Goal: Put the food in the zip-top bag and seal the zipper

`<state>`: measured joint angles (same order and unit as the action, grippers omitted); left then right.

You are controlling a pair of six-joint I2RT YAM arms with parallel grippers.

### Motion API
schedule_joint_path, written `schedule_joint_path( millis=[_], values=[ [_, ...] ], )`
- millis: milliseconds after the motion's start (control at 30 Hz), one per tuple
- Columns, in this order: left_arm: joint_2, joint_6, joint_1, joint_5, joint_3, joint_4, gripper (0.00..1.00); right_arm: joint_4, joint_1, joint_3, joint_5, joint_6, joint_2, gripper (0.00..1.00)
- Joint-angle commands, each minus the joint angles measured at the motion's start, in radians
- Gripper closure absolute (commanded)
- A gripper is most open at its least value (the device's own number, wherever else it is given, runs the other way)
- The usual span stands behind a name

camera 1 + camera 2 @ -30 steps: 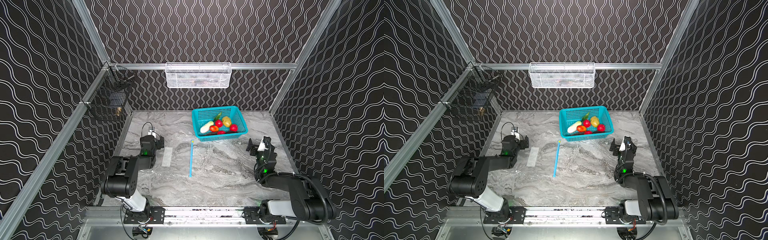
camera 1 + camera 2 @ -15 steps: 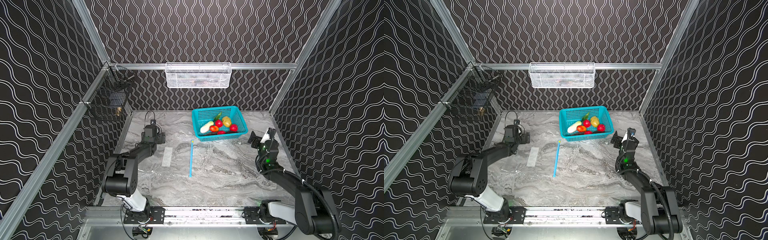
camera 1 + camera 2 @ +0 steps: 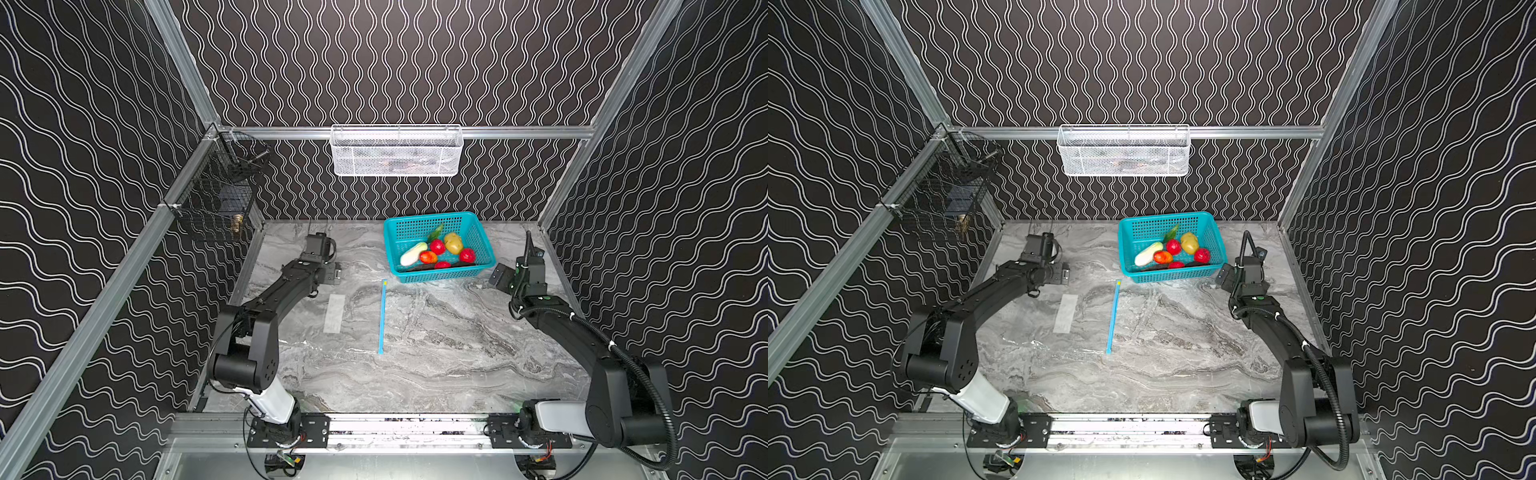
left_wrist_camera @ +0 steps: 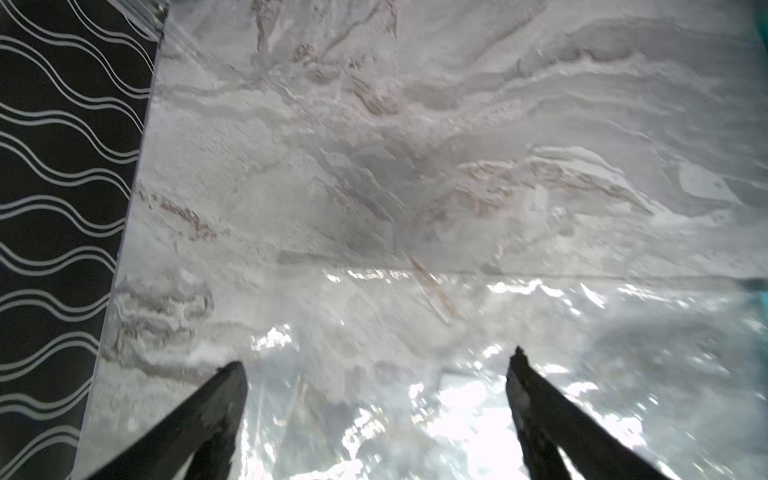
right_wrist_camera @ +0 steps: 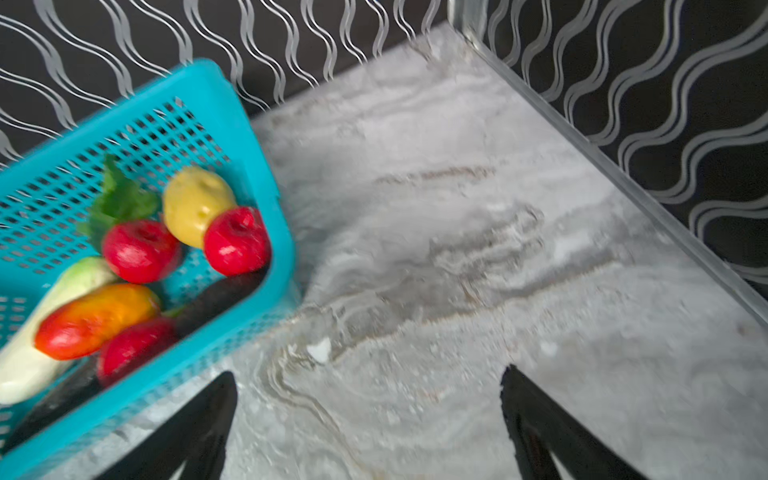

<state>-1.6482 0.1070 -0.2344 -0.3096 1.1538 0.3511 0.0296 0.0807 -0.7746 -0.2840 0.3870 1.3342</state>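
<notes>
Both jaws are apart and empty; every small toy food [image 3: 437, 247] lies in the teal holed basket [image 3: 444, 276], none in the clear crinkly bag [image 3: 357, 320] yet.

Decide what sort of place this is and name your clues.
Probably a robot test cell, not a kitchen: two black robot arms mounted on a silver metal rail, black wavy-patterned enclosure walls, and a teal perforated plastic basket of toy food.
</notes>
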Motion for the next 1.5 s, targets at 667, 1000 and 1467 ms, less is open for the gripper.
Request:
schedule_joint_path(
  millis=[667,1000,1467],
  values=[
    [-0.237,0.293,-0.326,-0.041,0.268,0.498,0.01,0.154,0.027,0.044,0.003,0.149,-0.106,0.01],
    [-0.398,0.348,-0.352,0.073,0.42,0.595,0.01,0.134,0.027,0.066,0.045,0.163,-0.072,0.01],
    [-0.517,0.339,-0.388,0.02,0.532,0.669,0.01,0.021,0.027,0.141,0.09,0.151,-0.152,0.01]
  ],
)
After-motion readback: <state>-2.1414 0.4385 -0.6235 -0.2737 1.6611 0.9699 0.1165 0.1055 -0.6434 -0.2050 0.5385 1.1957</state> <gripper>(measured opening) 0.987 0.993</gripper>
